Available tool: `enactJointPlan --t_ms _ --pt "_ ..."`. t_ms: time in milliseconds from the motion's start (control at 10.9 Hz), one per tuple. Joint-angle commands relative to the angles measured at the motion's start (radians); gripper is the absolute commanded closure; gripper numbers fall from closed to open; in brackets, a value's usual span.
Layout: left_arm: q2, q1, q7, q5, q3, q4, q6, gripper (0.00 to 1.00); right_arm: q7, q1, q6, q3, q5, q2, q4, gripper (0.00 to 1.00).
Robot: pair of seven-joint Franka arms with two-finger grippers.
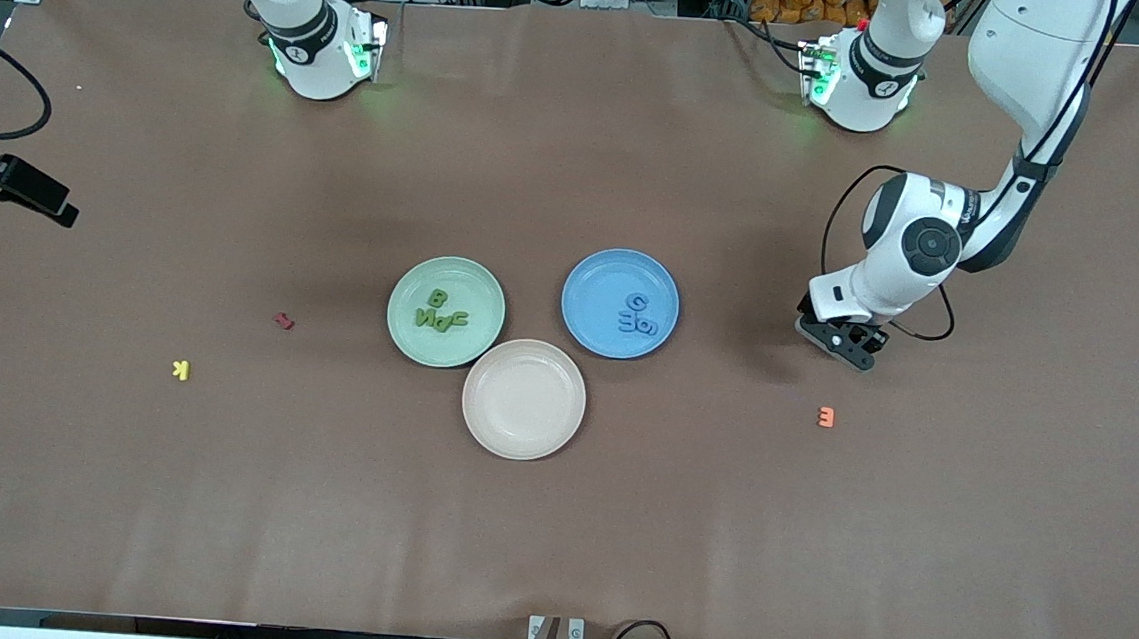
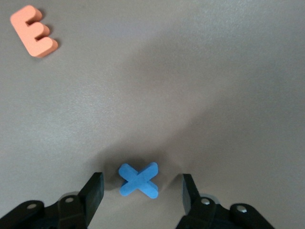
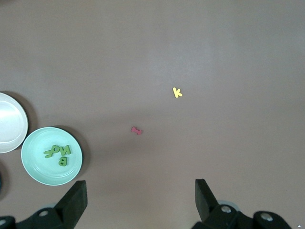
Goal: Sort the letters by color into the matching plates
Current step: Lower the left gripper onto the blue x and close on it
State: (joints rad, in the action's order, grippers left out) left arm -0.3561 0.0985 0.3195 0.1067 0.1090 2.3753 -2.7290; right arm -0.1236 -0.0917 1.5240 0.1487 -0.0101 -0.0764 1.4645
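Left gripper point(image 2: 143, 188) astride blue X point(image 2: 138, 180) (untouched)

We see a desk point(image 1: 556, 519) covered in matt brown sheeting, faintly creased. The green plate point(image 1: 408, 333), blue plate point(image 1: 593, 276) and beige-pink plate point(image 1: 521, 436) look like smooth plastic with a soft, low sheen. The blue X point(image 2: 138, 180) and orange E point(image 2: 33, 31) appear to be matt, spongy foam with rounded edges. The arms' shells are glossy white plastic; the left gripper point(image 2: 143, 193) has fingers point(image 2: 93, 191) of dull black plastic.
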Motion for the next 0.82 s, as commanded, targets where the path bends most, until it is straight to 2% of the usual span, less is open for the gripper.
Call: enactJointPlan --t_ms 0,183,275,367,733 --pt "-0.004 -0.005 0.036 -0.035 0.001 0.007 -0.021 0.41 -0.005 0.01 0.008 -0.014 0.018 0.009 0.019 0.0" --pt "-0.004 -0.003 0.036 -0.035 0.001 0.005 -0.021 0.65 -0.005 0.01 0.007 -0.014 0.018 0.009 0.022 0.0" --pt "-0.006 -0.003 0.024 -0.035 0.001 0.004 -0.021 0.85 -0.005 0.01 0.007 -0.015 0.018 0.007 0.022 0.0" --pt "-0.003 -0.002 0.01 -0.035 0.003 0.004 -0.021 1.0 -0.007 0.01 0.008 -0.015 0.018 0.007 0.022 0.0" --pt "0.005 0.003 -0.06 -0.033 0.031 -0.025 -0.014 1.0 -0.007 0.01 0.008 -0.014 0.018 0.007 0.02 0.0"
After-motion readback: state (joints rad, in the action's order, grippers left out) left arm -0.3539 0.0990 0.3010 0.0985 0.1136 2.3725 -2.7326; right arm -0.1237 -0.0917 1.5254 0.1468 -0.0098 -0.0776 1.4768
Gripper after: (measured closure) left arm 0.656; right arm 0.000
